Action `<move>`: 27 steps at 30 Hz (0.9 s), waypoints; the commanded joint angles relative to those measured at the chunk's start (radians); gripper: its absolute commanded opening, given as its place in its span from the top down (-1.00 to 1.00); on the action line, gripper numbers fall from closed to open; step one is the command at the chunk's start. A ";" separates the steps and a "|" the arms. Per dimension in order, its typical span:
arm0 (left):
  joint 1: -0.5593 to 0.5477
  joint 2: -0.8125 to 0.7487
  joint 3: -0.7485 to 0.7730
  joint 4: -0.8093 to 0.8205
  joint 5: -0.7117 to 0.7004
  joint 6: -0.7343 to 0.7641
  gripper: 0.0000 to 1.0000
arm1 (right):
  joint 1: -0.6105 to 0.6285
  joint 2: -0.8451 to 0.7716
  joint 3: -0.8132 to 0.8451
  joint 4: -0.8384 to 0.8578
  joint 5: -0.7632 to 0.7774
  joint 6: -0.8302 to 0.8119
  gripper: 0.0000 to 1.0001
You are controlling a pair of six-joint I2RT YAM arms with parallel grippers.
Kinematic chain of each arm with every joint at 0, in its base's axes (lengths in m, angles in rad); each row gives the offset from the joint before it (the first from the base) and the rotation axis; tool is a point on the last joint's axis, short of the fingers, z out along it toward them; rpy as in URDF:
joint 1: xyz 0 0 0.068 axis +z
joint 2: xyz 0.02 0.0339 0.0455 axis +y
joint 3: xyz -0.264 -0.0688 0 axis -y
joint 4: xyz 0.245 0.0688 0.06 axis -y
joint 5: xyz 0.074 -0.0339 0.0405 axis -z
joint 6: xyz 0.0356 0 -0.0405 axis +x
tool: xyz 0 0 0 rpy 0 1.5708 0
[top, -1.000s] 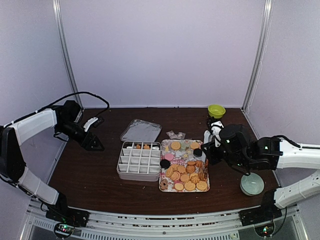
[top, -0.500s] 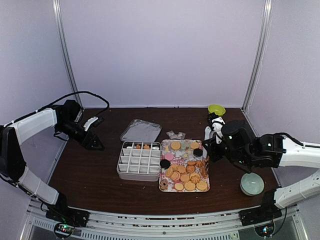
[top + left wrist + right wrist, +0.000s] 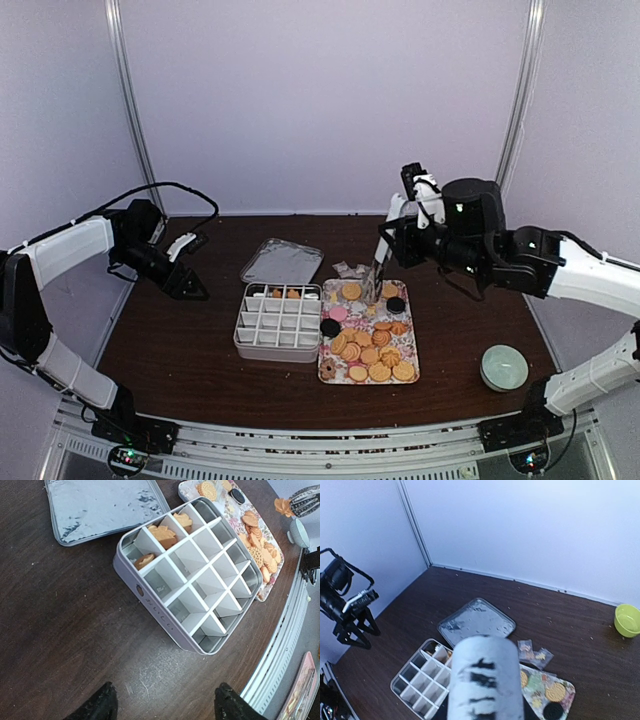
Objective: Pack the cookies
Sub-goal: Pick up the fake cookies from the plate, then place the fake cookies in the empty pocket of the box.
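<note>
Here the right gripper (image 3: 393, 233) clamps the tongs (image 3: 378, 270) above the cookies (image 3: 372, 352) on the tray (image 3: 330, 295); the left gripper (image 3: 165, 707) gapes empty. A slack hold could let the tongs twist and scatter them.

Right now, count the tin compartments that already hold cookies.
3, all in the tin's row nearest the lid: cookies in the corner cell farthest from the floral tray, the next cell, and the third. The fourth cell looks empty; stacks may hide more.
</note>
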 commanded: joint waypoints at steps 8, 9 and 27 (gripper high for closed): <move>-0.001 -0.032 -0.016 -0.016 0.001 0.029 -0.39 | -0.057 0.435 0.346 0.231 -0.227 -0.015 1.00; 0.000 -0.035 -0.019 -0.016 0.000 0.032 -0.39 | -0.059 0.461 0.366 0.232 -0.231 -0.015 1.00; -0.001 -0.023 -0.017 -0.016 -0.012 0.048 -0.38 | -0.130 0.603 0.375 0.275 -0.266 -0.018 1.00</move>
